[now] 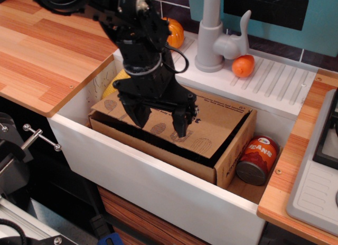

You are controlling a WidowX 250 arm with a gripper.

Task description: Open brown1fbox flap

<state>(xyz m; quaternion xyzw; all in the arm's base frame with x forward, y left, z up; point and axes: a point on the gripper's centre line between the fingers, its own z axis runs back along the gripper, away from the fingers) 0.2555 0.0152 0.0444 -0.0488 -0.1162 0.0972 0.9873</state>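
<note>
The brown1fbox (232,160) lies in the white sink (158,187), a brown cardboard box with black lettering. Its flap (211,130) rests on top, raised a little along the front edge so a dark gap shows beneath it. Dotted ovals and lettering show on its outside. My black gripper (161,126) hangs over the left half of the flap, open, with both fingertips (181,130) down at the flap's surface near its front edge. It holds nothing.
A red bean can (257,159) lies in the sink to the right of the box. A grey faucet (211,34) and an orange fruit (243,66) stand behind. A yellow object (117,82) is at the sink's back left. Wooden counters flank the sink.
</note>
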